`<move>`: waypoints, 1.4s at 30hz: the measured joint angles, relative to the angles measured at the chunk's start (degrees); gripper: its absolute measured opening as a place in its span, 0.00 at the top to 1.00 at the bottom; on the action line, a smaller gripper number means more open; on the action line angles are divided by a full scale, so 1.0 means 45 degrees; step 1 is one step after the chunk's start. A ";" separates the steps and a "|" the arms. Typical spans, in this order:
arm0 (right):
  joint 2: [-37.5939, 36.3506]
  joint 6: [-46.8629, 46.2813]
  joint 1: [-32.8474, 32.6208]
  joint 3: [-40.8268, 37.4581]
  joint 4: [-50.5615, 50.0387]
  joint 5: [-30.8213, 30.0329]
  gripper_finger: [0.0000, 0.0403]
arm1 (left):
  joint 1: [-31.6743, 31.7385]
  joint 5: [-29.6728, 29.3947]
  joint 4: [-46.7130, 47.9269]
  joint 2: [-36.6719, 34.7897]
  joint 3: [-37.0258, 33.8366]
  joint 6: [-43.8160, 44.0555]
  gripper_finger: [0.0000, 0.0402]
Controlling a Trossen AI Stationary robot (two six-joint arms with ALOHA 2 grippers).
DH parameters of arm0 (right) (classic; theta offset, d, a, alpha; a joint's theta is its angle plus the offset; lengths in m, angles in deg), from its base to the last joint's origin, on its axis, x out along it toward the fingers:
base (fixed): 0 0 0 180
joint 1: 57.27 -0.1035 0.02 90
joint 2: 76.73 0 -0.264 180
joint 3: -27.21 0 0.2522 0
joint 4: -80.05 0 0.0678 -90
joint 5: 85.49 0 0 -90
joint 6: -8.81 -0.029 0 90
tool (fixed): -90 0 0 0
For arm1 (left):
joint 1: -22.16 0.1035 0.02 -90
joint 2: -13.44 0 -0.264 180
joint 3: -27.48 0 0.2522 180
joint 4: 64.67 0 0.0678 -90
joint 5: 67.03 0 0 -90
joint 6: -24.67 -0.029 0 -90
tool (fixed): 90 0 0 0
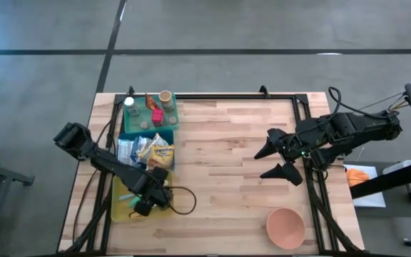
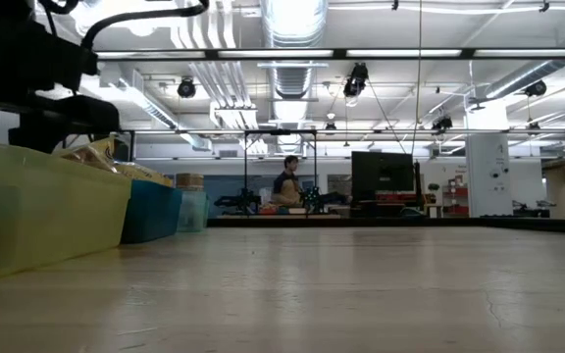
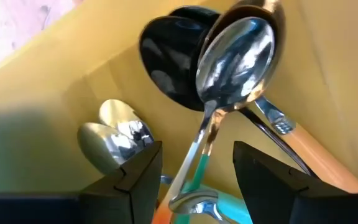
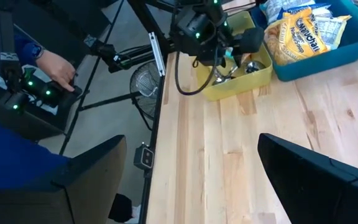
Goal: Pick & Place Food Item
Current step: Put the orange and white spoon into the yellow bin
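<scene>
**Left tool down in the yellow bin**

At lower left of the high view, the left tool [image 1: 143,203] sits inside the yellow bin [image 1: 117,207], fingers apart around a spoon [image 3: 232,53] among crowded cutlery. Snack packets [image 1: 154,151] fill the blue bin [image 1: 170,143] just above. The counter [image 1: 227,171] is bare mid-frame; right tool [image 1: 275,161] gapes wide there, pink bowl [image 1: 285,227] lower right.

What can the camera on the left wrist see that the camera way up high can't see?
Only the left wrist view shows the utensils up close: a shiny metal spoon with an orange handle, a black plastic ladle behind it, and two more silver spoon bowls.

Only the high view shows the round pink bowl, the blue bin of snack packets, the teal bin of small containers and the right gripper, open above the wooden table.

Both show the yellow plastic bin and the left gripper inside it, fingers on either side of the spoon's handle.
</scene>
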 joint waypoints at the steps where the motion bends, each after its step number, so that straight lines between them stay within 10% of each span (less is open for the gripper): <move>1: 0.0002 0.0000 0.0003 0.0000 0.0000 -0.0009 0.11 | -0.0072 0.0023 -0.0034 -0.0002 -0.0022 -0.0085 0.49; 16: 0.0034 -0.0092 0.0003 0.0000 0.0165 -0.0026 0.11 | -0.0188 0.0064 -0.1649 -0.0005 -0.1286 -0.0087 0.50; 30: 0.0034 -0.0758 -0.0001 0.0000 0.0189 -0.0021 0.11 | -0.0188 0.0110 -0.2541 0.0019 -0.1515 -0.0225 0.84; 42: 0.0034 -0.0758 -0.0001 0.0000 0.0204 -0.0012 0.11 | -0.0178 0.0481 -0.3025 -0.0121 -0.1820 0.1446 0.89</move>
